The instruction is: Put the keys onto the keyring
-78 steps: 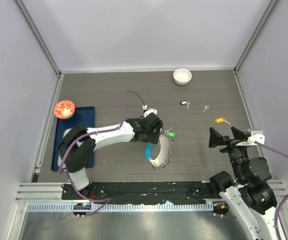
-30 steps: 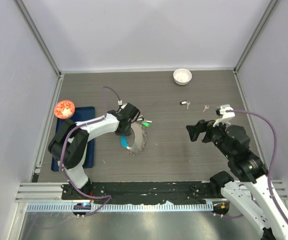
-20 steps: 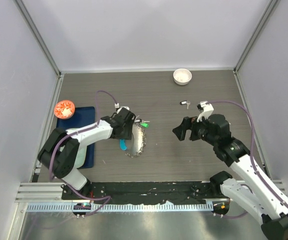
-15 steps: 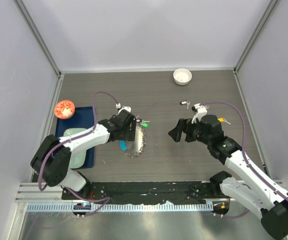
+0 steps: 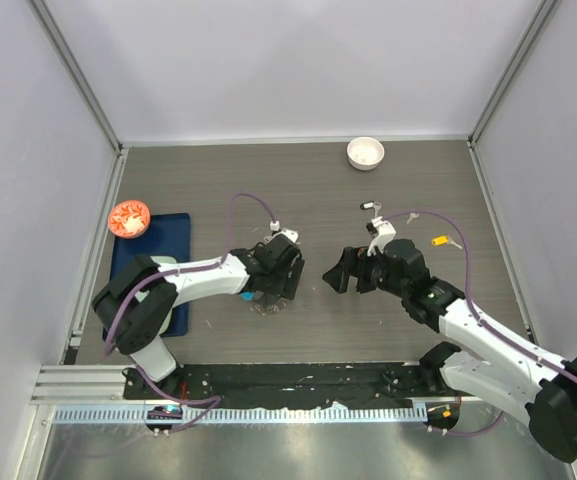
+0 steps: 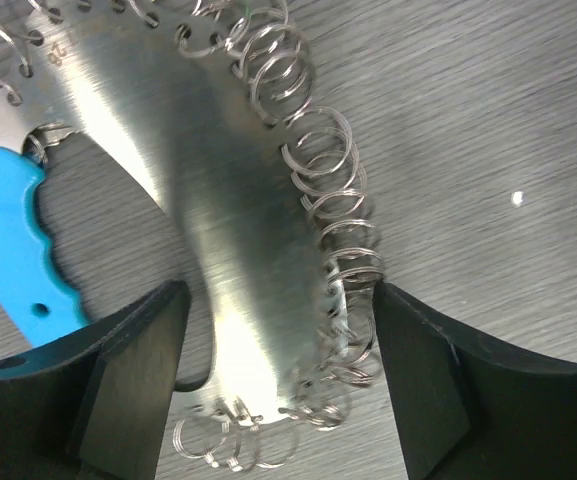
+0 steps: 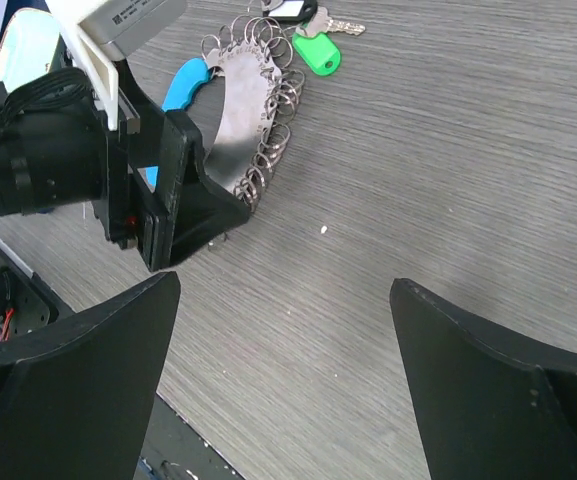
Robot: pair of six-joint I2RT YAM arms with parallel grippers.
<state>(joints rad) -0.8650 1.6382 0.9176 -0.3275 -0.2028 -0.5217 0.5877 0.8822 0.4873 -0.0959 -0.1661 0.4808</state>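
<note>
Thin, stiff, slick keyring [image 6: 208, 230] (loose rings [image 6: 318, 160] dangling): left pincer [image 6: 278, 300] straddles it, apparently unclamped; right pincer [image 7: 283, 290] gapes empty; grip the blue handle [image 6: 8, 230].

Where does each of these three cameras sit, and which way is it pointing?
Top external: fixed above and behind the arms, looking down on the table; left tool and right tool show.
Left wrist: on the left arm, looking down at the keyring; its two fingers flank it.
Right wrist: on the right arm, slanting across toward the left tool; own fingers frame the bottom corners.
Shared: both wrist views show the keyring.
</note>
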